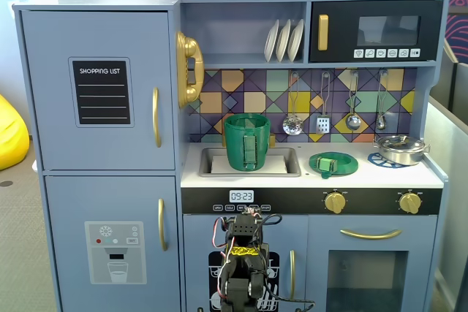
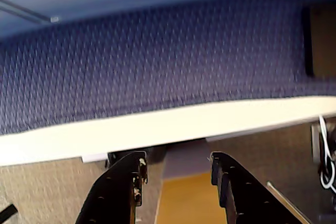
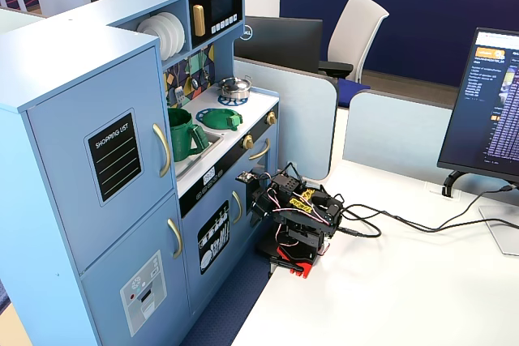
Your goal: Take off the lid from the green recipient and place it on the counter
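Note:
The green recipient (image 1: pixel 247 142) stands upright in the recessed sink, open at the top; it also shows in a fixed view (image 3: pixel 182 134). The lid (image 1: pixel 333 163) lies flat on the white counter (image 1: pixel 387 175), to the right of the sink, on a burner ring, as the side fixed view (image 3: pixel 220 117) also shows. My arm (image 3: pixel 296 216) sits folded low on the white table in front of the toy kitchen, well below the counter. In the wrist view my gripper (image 2: pixel 177 157) is open and empty, with floor and a table edge beyond it.
A small silver pan (image 1: pixel 401 148) stands on the right burner. Utensils hang on the back wall above the counter. Cables (image 3: pixel 389 220) run from the arm across the white table (image 3: pixel 405 297). A monitor (image 3: pixel 486 111) stands at the right.

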Available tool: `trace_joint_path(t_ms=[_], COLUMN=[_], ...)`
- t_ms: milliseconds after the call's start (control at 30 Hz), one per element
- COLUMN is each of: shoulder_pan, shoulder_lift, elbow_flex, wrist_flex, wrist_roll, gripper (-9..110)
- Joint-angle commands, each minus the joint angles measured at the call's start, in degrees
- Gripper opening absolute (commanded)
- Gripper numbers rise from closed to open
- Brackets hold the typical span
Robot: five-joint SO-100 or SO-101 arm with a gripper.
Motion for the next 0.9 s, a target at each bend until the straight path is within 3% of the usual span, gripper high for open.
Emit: trace_joint_path(t_ms=[0, 300, 867], shoulder_pan=[-0.97, -2.64, -3.6], shoulder_lift=[0.0, 0.0, 0.09], elbow_flex=[0.26, 0.26, 0.35], wrist_flex=[4.57, 14.06, 13.89], wrist_roll=[0.18, 2.37, 4.31], gripper=[5, 5, 5])
